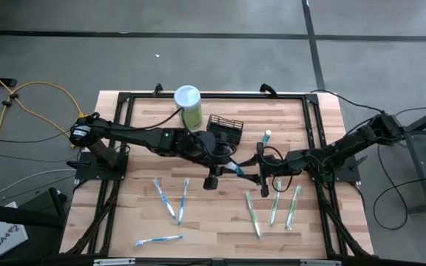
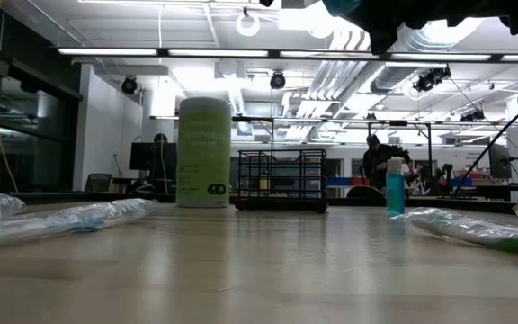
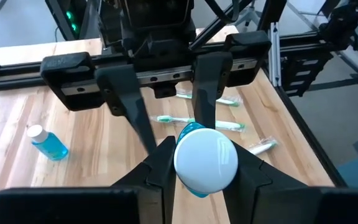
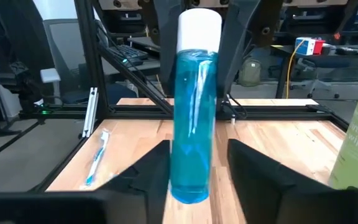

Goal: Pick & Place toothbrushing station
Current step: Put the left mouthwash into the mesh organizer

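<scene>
Black wire-mesh rectangular basket (image 1: 225, 127) stands at upper centre of the wooden worktop (image 1: 139, 159), beside a pale green white-lidded canister (image 1: 188, 105). At frame centre, the left gripper (image 1: 225, 165) and right gripper (image 1: 251, 171) meet; the left pinches one blue translucent bottle with white cap (image 4: 193, 118) while the right opens to let go of it. Wrapped toothbrushes (image 1: 272, 208) lie below.

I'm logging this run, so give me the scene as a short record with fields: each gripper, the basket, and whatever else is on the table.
left gripper: above table centre, shut on the white-capped end of the tall blue bottle
right gripper: facing it from the right, around the bottle's other end
toothbrushing station: black mesh basket at the table's back, not held
green canister: standing just left of the basket
small blue bottle: standing right of the basket
blue toothbrushes: lying front left
green toothbrushes: lying front right
</scene>
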`<action>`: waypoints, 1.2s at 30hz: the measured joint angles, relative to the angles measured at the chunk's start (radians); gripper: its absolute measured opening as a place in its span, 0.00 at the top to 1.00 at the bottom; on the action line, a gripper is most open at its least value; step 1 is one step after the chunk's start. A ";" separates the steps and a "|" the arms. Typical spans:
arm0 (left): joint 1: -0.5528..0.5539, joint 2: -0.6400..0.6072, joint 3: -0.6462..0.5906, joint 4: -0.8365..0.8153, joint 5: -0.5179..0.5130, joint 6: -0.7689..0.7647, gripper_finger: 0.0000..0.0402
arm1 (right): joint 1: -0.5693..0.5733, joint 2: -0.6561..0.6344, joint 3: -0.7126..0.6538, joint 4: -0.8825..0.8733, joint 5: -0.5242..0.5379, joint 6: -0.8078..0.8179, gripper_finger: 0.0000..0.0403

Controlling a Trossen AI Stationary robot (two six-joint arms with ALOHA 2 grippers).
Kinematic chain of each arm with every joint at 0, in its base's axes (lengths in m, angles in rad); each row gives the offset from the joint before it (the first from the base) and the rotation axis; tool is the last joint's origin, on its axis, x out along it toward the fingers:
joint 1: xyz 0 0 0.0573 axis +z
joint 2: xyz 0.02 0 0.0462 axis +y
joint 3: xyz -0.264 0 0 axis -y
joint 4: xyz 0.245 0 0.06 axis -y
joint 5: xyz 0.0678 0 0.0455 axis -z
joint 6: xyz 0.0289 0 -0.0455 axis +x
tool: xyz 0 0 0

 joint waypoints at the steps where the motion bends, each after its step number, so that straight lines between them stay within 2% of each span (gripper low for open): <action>1: 0.000 0.000 0.000 0.000 -0.001 -0.001 0.78 | 0.000 0.000 0.000 0.000 0.001 -0.004 0.57; 10: 0.002 0.000 0.000 -0.011 -0.026 0.028 0.78 | 0.000 -0.003 0.000 -0.016 0.080 -0.031 0.43; 21: 0.090 -0.004 0.001 -0.066 -0.001 0.032 0.79 | 0.013 -0.008 0.000 -0.028 0.105 -0.058 0.41; 27: 0.171 -0.006 0.001 -0.081 0.045 0.055 0.79 | 0.056 -0.008 0.000 -0.048 0.249 -0.078 0.41; 31: 0.236 -0.006 0.001 -0.084 0.032 0.055 0.79 | 0.095 -0.008 0.000 -0.092 0.292 -0.073 0.41; 36: 0.308 -0.006 0.001 -0.087 0.048 0.053 0.79 | 0.151 -0.008 0.000 -0.090 0.396 -0.069 0.41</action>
